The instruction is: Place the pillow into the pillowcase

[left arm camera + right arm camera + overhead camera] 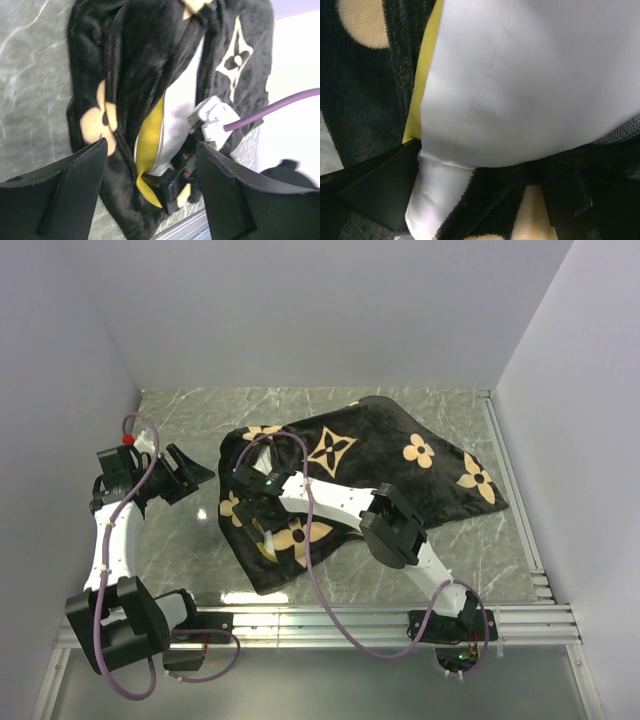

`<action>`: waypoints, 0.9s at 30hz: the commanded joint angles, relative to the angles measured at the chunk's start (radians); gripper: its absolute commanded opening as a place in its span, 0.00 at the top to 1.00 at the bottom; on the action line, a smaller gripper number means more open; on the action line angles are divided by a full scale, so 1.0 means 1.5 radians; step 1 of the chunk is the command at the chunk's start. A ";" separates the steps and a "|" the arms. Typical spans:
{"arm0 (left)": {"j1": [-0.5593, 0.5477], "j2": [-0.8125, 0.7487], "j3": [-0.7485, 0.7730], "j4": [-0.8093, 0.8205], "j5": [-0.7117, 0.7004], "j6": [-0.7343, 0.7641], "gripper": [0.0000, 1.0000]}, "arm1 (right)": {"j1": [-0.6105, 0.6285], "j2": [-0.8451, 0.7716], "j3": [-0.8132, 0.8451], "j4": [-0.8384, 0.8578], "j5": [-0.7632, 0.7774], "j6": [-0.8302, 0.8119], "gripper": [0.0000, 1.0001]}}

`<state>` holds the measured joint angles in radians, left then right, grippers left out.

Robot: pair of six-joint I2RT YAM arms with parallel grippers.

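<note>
A: How far along is it?

B: Mostly done, by my reading. The pillow point(520, 75) sits largely inside the pillowcase point(400, 465), which lies mid-table point(180, 420). One corner and its yellow band point(152, 135) show at the case's open left end. What's left is to seat that corner and draw the hem over it.

A: Jaws?

B: The right gripper point(485, 180) is at the mouth, jaws spread wide, with the pillow corner and black pile between them. No clamp visible. The left gripper point(197, 482) hangs just left of the case, apart from it, jaws wide with nothing in them.

A: What does each view add?

B: Overhead gives the whole layout but only a yellow sliver. The left wrist looks straight into the opening. The right wrist shows the corner close up and none of the surroundings.
</note>
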<state>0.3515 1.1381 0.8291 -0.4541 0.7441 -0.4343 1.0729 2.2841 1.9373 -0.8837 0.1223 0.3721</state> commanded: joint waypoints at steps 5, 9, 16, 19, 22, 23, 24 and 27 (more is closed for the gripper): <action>0.004 -0.046 -0.049 -0.008 -0.042 -0.007 0.21 | -0.063 0.055 -0.060 0.026 -0.210 -0.044 0.37; 0.000 -0.054 -0.092 0.017 -0.026 -0.038 0.26 | -0.124 -0.008 -0.070 0.054 -0.385 -0.084 0.71; -0.100 -0.002 -0.145 0.104 -0.067 -0.115 0.32 | -0.211 -0.075 -0.138 0.170 -0.649 -0.042 1.00; -0.162 0.017 -0.159 0.205 -0.049 -0.143 0.33 | -0.218 -0.074 -0.149 0.182 -0.681 -0.036 1.00; -0.222 0.048 -0.152 0.249 -0.090 -0.160 0.38 | -0.219 -0.078 -0.176 0.201 -0.699 -0.023 1.00; -0.229 0.065 -0.150 0.254 -0.099 -0.162 0.47 | -0.220 -0.084 -0.179 0.215 -0.699 -0.020 1.00; -0.230 0.071 -0.148 0.253 -0.115 -0.160 0.52 | -0.221 -0.087 -0.183 0.218 -0.702 -0.013 1.00; -0.257 0.089 -0.146 0.243 -0.159 -0.153 0.59 | -0.228 -0.095 -0.204 0.243 -0.721 0.009 1.00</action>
<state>-0.0139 1.2575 0.5911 -0.1482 0.5865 -0.6495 0.7250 2.1906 1.6634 -0.5915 -0.8505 0.3313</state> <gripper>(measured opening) 0.416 0.138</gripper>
